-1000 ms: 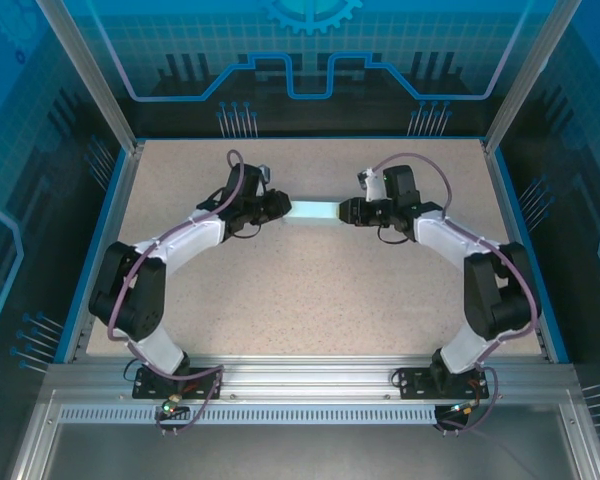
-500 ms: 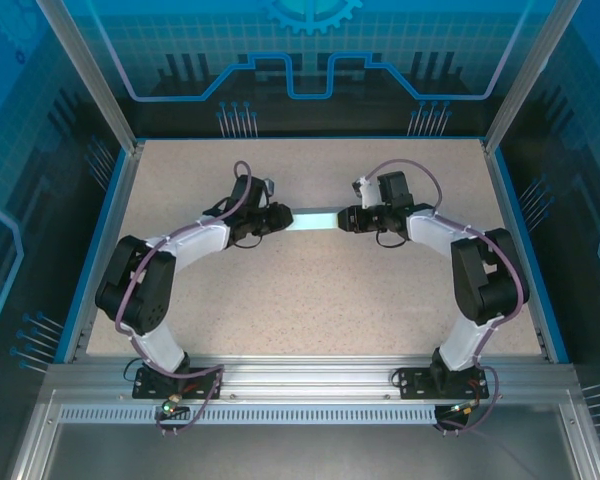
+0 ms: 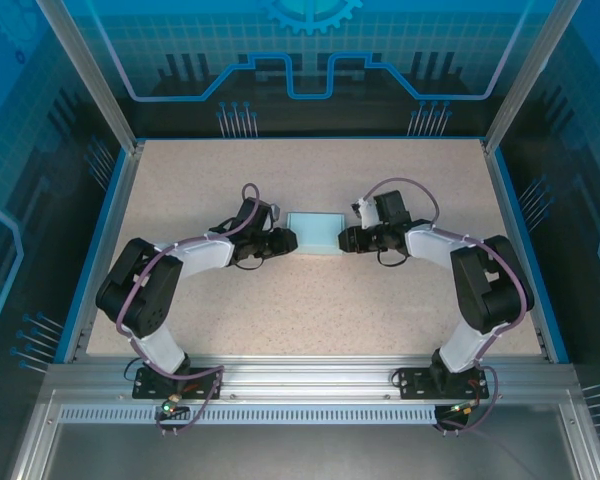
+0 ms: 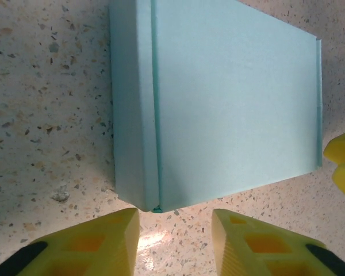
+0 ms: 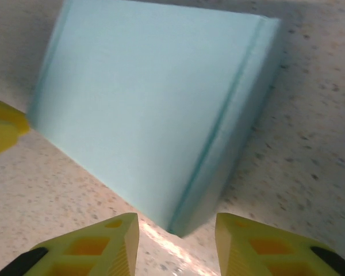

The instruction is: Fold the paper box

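The paper box is a closed, flat, pale sky-blue box lying on the speckled table. My left gripper stands just off its left end, open and apart from it. My right gripper stands just off its right end, also open. In the left wrist view the paper box lies just beyond my left gripper, with bare table between the yellow fingers. In the right wrist view a corner of the paper box points at my right gripper, whose fingers hold nothing.
The speckled table is ringed by a blue rim and aluminium posts. The right gripper's yellow fingertips show past the box's far end, and the left gripper's fingertip shows likewise in the right wrist view.
The box was held between both grippers as a thin strip; now it lies flat on the table. Both grippers have opened, let go and come down closer to the arms' bases.
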`<action>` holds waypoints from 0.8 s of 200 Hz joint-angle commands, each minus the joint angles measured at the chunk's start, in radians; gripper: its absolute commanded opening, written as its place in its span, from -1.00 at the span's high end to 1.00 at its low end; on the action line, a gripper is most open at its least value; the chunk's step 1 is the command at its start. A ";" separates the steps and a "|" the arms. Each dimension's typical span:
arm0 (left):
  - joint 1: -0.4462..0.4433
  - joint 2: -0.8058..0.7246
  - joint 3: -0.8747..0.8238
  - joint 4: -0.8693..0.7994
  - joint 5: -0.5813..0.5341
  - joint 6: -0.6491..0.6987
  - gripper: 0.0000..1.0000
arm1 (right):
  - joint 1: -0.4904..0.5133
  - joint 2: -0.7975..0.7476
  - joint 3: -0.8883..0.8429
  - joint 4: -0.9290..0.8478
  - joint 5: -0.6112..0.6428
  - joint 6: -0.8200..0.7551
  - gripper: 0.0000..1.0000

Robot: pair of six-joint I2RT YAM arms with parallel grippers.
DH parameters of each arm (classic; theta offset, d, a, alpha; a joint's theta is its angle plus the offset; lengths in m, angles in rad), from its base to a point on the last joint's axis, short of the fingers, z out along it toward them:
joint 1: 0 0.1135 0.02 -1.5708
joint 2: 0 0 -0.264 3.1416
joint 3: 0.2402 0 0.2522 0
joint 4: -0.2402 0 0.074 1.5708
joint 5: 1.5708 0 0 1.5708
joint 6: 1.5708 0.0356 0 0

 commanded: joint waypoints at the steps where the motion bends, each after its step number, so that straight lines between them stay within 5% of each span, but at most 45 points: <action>1: -0.001 -0.011 -0.012 -0.005 -0.026 0.012 0.08 | 0.011 -0.055 0.028 -0.102 0.104 -0.020 0.14; 44: 0.013 -0.122 0.006 -0.077 -0.096 0.113 -0.10 | 0.056 -0.222 0.084 -0.260 0.302 -0.102 0.07; 99: 0.028 -0.422 -0.048 -0.108 -0.382 0.294 -0.33 | 0.114 -0.494 0.101 -0.359 0.652 -0.191 -0.06; 160: 0.083 -0.679 -0.224 -0.023 -0.739 0.416 -0.97 | 0.062 -0.677 -0.096 -0.219 0.952 -0.210 -0.94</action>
